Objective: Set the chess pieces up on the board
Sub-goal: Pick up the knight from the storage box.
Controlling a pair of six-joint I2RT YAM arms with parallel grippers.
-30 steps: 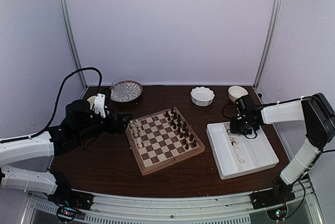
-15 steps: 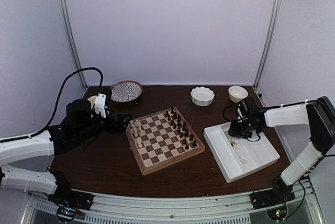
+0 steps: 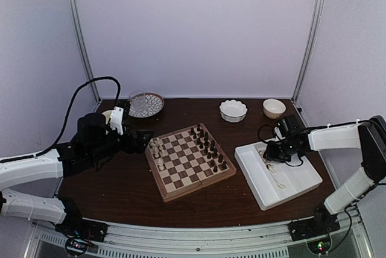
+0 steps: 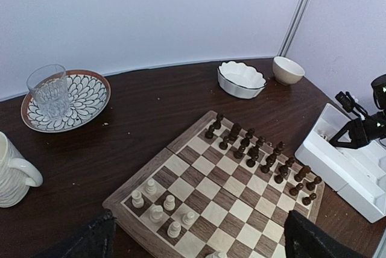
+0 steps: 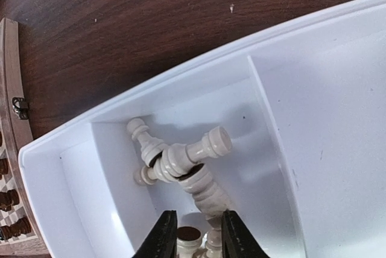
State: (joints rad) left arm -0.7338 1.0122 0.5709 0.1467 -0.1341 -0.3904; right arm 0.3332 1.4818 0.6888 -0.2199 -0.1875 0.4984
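Dark pieces (image 4: pixel 259 155) set, few white pieces (image 4: pixel 163 207) on board (image 3: pixel 166 196); my R gripper (image 5: pixel 194 234) straddles one in tray (image 5: pixel 338 89), grip unclear; L gripper (image 3: pixel 139 140) wide apart, empty.

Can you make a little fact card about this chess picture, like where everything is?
board: in the middle, between both arms
dark pieces: two rows along the board's right side
cream pieces on board: a few standing at its left side
cream pieces in tray: piled in one compartment of the white tray
left gripper: open, hovering beside the board
right gripper: low in the tray over the pile; grip unclear
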